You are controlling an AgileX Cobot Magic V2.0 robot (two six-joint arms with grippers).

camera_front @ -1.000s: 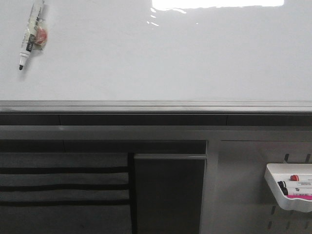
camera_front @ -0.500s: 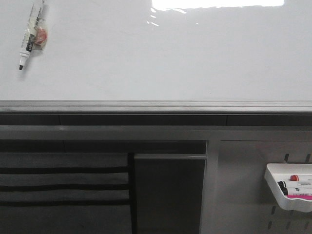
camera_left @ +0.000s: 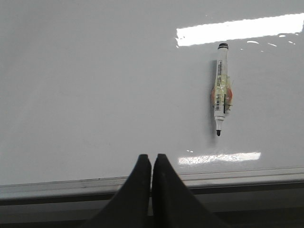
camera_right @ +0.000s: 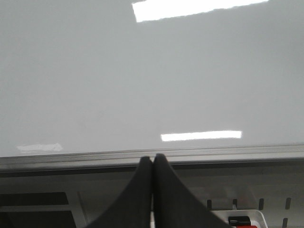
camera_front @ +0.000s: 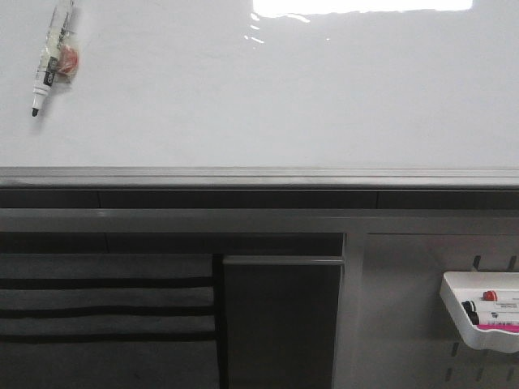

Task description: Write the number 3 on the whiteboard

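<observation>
The whiteboard [camera_front: 268, 97] is a large glossy white board with a grey edge rail [camera_front: 259, 175]; it also fills the left wrist view [camera_left: 95, 85] and the right wrist view [camera_right: 152, 76]. No number 3 shows on it; its surface is blank. A white marker [camera_front: 53, 58] with a black tip and taped-on orange bit lies on the board at the far left, uncapped tip toward the rail; it also shows in the left wrist view [camera_left: 221, 89]. My left gripper [camera_left: 152, 157] is shut and empty above the rail. My right gripper [camera_right: 153, 157] is shut and empty over the rail.
A grey pegboard panel [camera_front: 405, 308] sits below the rail at the right with a white tray [camera_front: 478, 312] holding several markers. The tray's corner shows in the right wrist view [camera_right: 242, 221]. Dark slotted shelving [camera_front: 105, 312] lies below at the left.
</observation>
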